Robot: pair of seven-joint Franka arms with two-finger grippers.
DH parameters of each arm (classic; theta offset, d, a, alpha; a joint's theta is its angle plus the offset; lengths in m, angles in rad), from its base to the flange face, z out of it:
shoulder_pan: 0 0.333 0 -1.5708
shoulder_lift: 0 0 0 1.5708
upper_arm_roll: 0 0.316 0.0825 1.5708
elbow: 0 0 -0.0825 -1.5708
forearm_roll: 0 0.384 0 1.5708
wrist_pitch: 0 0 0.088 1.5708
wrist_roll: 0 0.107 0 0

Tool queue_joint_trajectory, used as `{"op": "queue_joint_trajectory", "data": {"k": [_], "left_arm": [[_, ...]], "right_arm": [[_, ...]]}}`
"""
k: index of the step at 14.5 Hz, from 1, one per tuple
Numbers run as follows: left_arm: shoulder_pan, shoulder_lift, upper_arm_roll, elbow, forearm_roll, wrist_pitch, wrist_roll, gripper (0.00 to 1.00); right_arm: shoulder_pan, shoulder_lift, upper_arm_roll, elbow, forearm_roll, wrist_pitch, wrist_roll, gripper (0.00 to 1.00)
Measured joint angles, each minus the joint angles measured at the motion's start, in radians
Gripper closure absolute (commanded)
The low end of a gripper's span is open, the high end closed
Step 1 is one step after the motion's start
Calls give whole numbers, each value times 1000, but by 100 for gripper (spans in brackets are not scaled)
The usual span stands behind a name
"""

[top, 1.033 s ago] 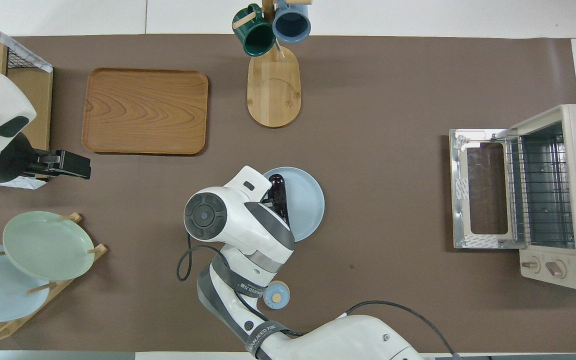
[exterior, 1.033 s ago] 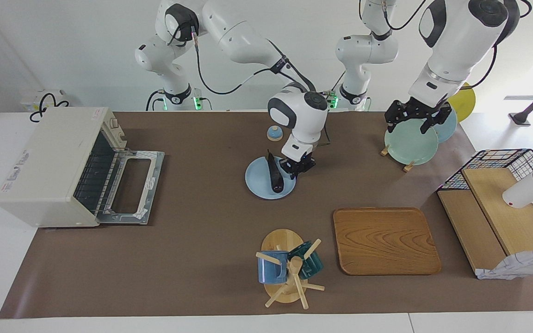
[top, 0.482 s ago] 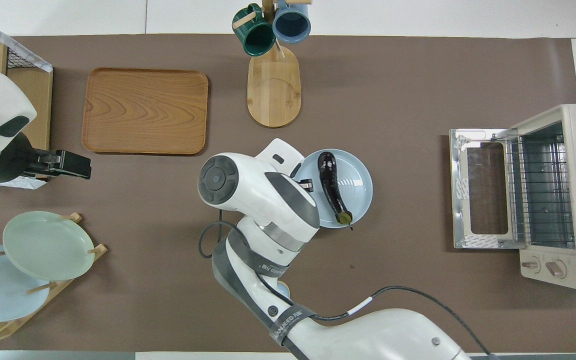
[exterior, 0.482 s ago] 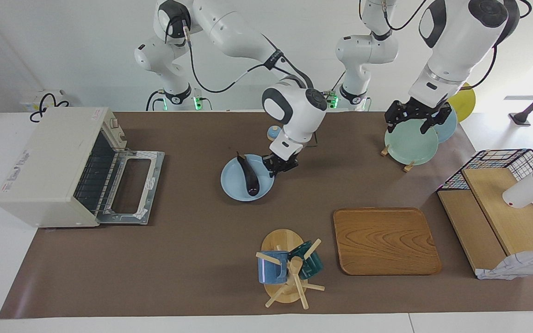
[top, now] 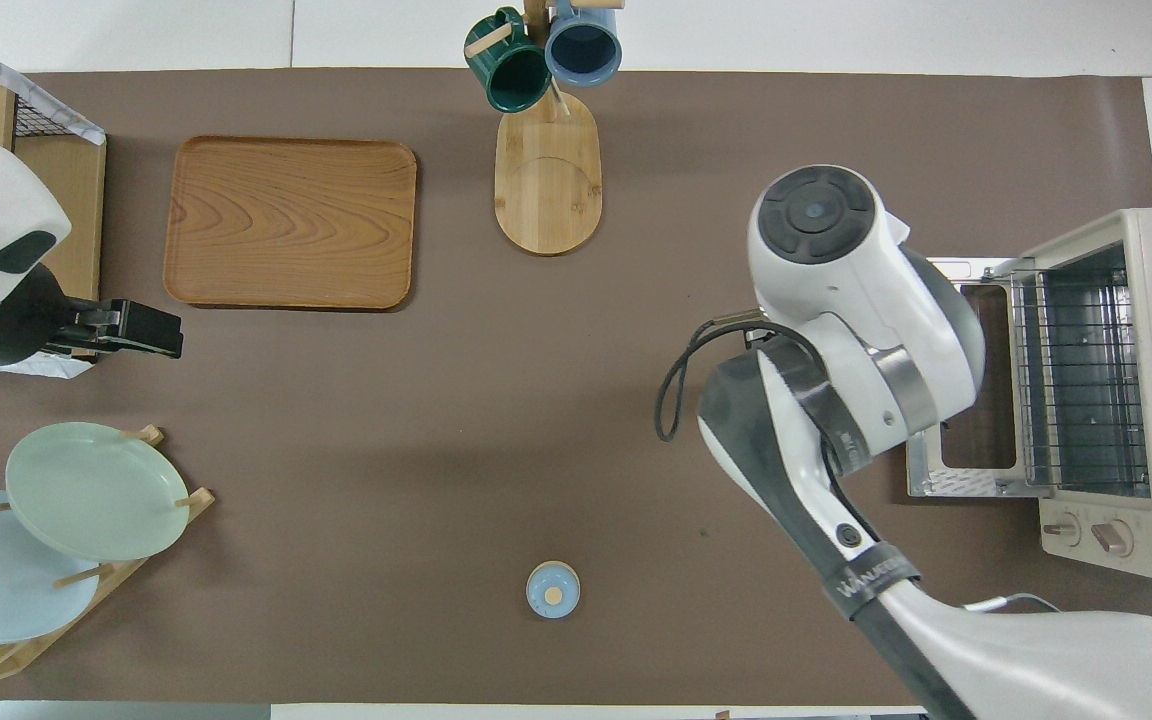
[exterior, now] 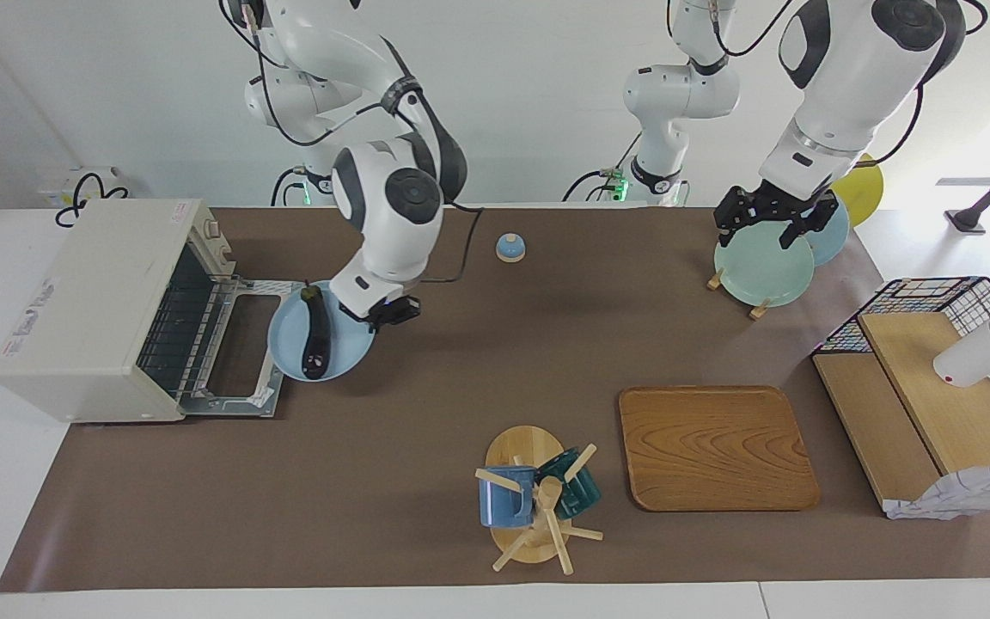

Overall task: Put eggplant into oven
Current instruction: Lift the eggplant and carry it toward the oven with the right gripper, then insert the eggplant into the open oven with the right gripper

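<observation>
The dark purple eggplant (exterior: 314, 334) lies on a light blue plate (exterior: 333, 354). My right gripper (exterior: 375, 315) is shut on that plate's rim and holds it in the air over the outer edge of the oven's open door (exterior: 241, 344). The cream-white oven (exterior: 91, 301) stands at the right arm's end of the table, its wire rack showing. In the overhead view the oven (top: 1126, 400) shows, but my right arm (top: 836, 270) hides the plate, the eggplant and the gripper. My left gripper (exterior: 774, 222) waits, open and empty, over the table between the plate rack and the wooden tray.
A small blue bell (exterior: 510, 248) sits near the robots. A mug tree (exterior: 534, 499) and a wooden tray (exterior: 714, 447) lie farther out. A rack with a green plate (exterior: 761, 262) and a wire basket (exterior: 933, 301) stand at the left arm's end.
My right gripper has carried the blue plate with the eggplant from mid-table toward the oven, to the edge of its open door. The left arm has not moved.
</observation>
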Motion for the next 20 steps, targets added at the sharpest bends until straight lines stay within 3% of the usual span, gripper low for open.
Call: {"op": "queue_joint_trajectory", "data": {"k": [4,11,20], "left_arm": [[7,0,0,0,-1,-2,0,0],[9,0,0,0,-1,-2,0,0],[9,0,0,0,-1,-2,0,0]], "right_arm": [[-114,-100,0,-172,0,62,-115,100],[-348,-143,0,-231,0,105,-405,100],[-403,-167,3,-328,2,223,-477,100]]}}
